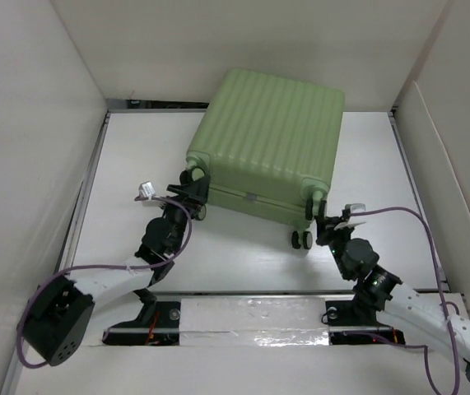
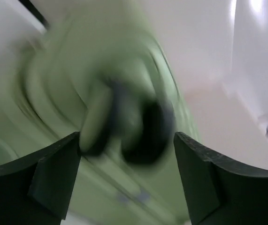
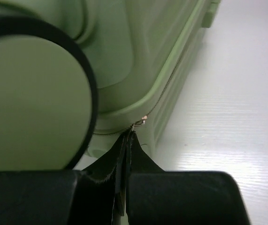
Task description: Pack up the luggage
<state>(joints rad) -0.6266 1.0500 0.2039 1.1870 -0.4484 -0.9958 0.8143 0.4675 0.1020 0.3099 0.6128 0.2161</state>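
The left wall [image 1: 20, 123] borders a broad bare strip of the white table [image 1: 119, 164], the widest free room in the top view. From that side the left gripper [image 1: 190, 189] reaches the near left corner of the luggage [image 1: 272, 132]; its wrist view is blurred, yet its fingers [image 2: 54, 173] stand spread, with a dark wheel [image 2: 138, 131] showing between them and untouched. The luggage lies flat and closed at the back centre, ribbed shell up. Its far edge is close to the back wall [image 1: 243, 41]. Its long axis runs near to far, the far end leaning slightly right, and the wheeled end points toward the arm bases, leaving a band of open table in front. At the near right corner, just beside the paired wheels [image 1: 302, 239], the right gripper [image 1: 327, 220] has its fingers pressed together with the tips at the zipper pull [image 3: 141, 122]; whether the pull is pinched cannot be told. A narrower bare strip separates the luggage from the right wall [image 1: 465, 123].
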